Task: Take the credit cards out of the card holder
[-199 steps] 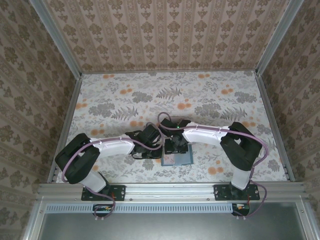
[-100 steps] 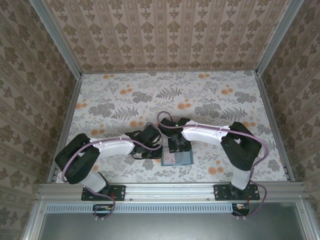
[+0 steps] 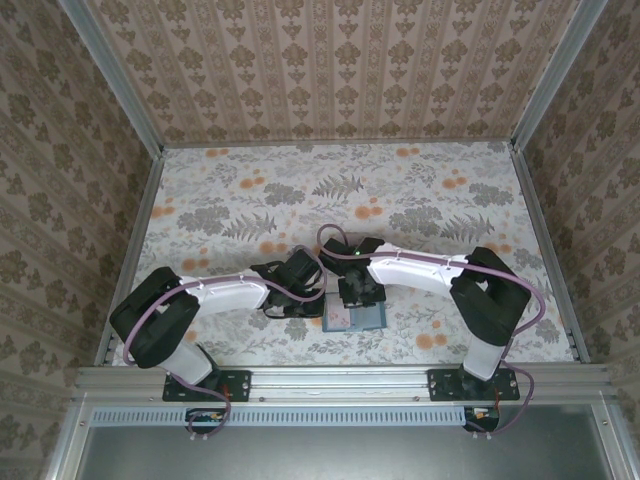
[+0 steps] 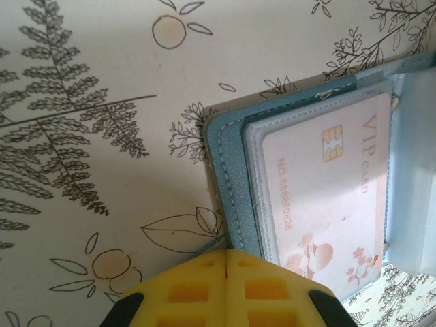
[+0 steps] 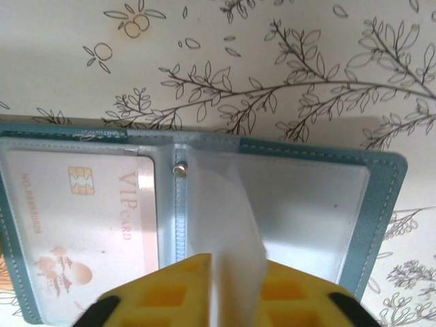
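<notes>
Card holder (image 3: 366, 320) lies open and flat on the floral worktop (image 3: 250, 200), close to the near edge, about midway along it. Right gripper (image 5: 230, 281) is over its spine, yellow pads (image 5: 170, 294) pinching a translucent sleeve leaf (image 5: 228, 204) that stands up from beside the rivet (image 5: 180, 169). The pale VIP card (image 5: 75, 225) sits in the pocket on one side of the spine; the other pocket looks clear. Left gripper (image 4: 225, 276) is at the holder's teal edge (image 4: 228, 170), pads pressed together. Whether they nip that edge, can't tell.
</notes>
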